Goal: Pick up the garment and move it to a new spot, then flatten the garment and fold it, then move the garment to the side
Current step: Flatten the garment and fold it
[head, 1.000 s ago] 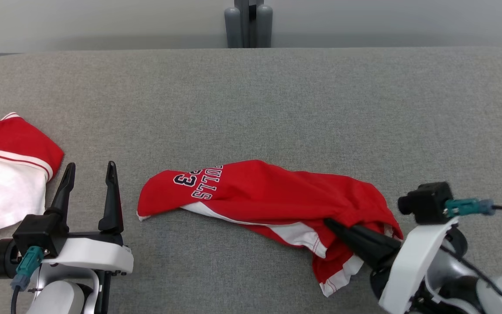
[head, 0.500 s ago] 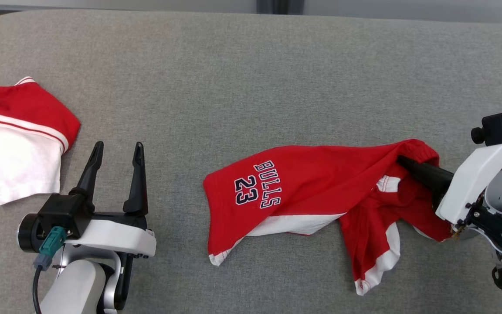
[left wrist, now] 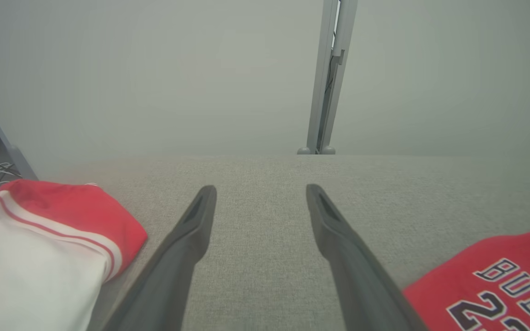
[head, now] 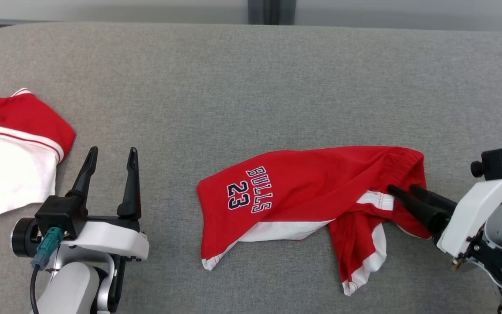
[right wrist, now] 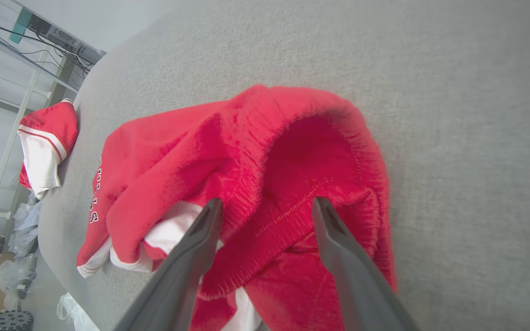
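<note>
The garment (head: 303,187) is a pair of red shorts with white trim and "BULLS 23" lettering, lying crumpled on the grey table (head: 251,87) right of centre. My right gripper (head: 400,187) is open at its right end, fingertips low over the bunched waistband. In the right wrist view the two fingers straddle the waistband fold of the garment (right wrist: 246,151) with the right gripper (right wrist: 268,201) spread wide and holding nothing. My left gripper (head: 113,150) stands open over bare table, left of the shorts. The left wrist view shows the left gripper (left wrist: 261,188) open and a corner of the garment (left wrist: 490,276) at lower right.
A second red and white garment (head: 11,148) lies folded at the table's left edge, also in the left wrist view as the second garment (left wrist: 39,243). A grey post (head: 270,11) stands behind the far edge. Bare table stretches across the far half.
The right gripper, shut on the waistband before, has opened and let the shorts go; the waistband has dropped onto the table. The left gripper stays open. The camera has shifted.
</note>
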